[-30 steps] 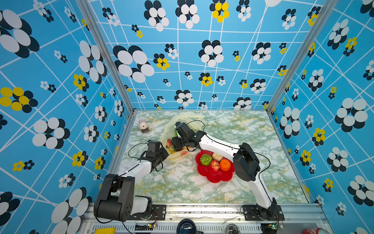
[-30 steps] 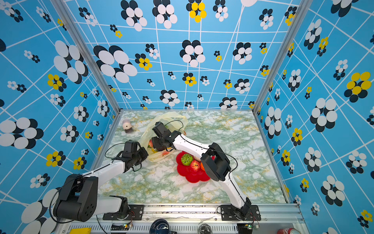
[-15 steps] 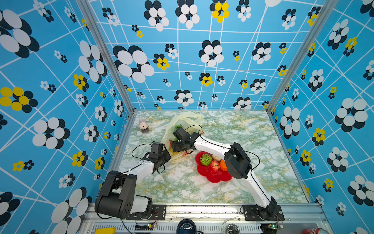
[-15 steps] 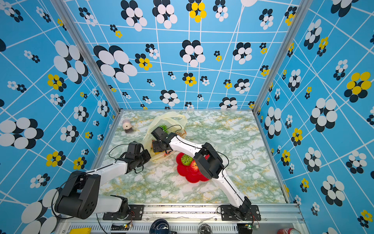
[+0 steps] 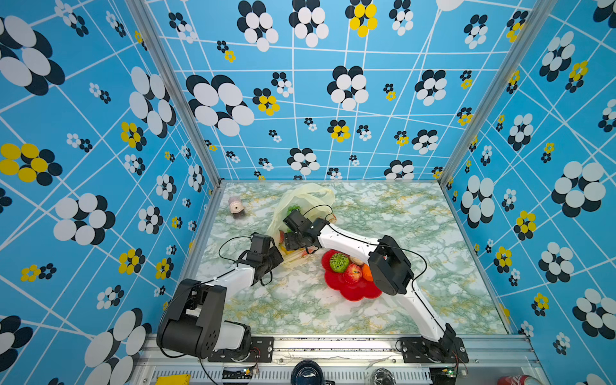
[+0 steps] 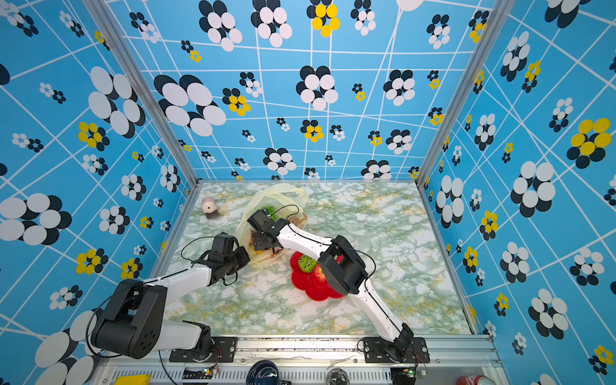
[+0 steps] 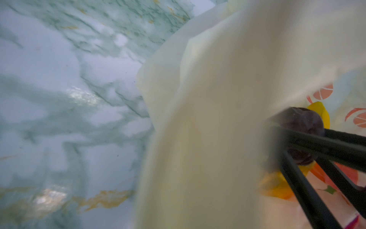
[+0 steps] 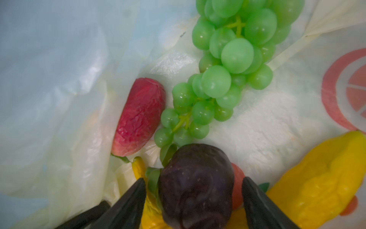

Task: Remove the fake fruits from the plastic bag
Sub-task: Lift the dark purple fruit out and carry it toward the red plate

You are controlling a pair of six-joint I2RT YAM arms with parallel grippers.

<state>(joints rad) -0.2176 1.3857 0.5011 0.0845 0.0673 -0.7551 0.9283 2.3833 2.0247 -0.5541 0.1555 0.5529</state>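
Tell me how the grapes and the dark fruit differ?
The green grape bunch is many small, smooth balls; the dark purple fruit is one bigger wrinkly lump. The dark purple fruit sits between the right gripper's open fingers; the green grape bunch lies free. Both are inside the plastic bag.

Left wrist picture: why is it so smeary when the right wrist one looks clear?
Left wrist view: the plastic bag hangs close to the lens, a blurred cream sheet, and the table beside it is hazy. Right wrist view: the green grape bunch is sharp with glints; the dark brown piece nearest the camera is slightly softer.
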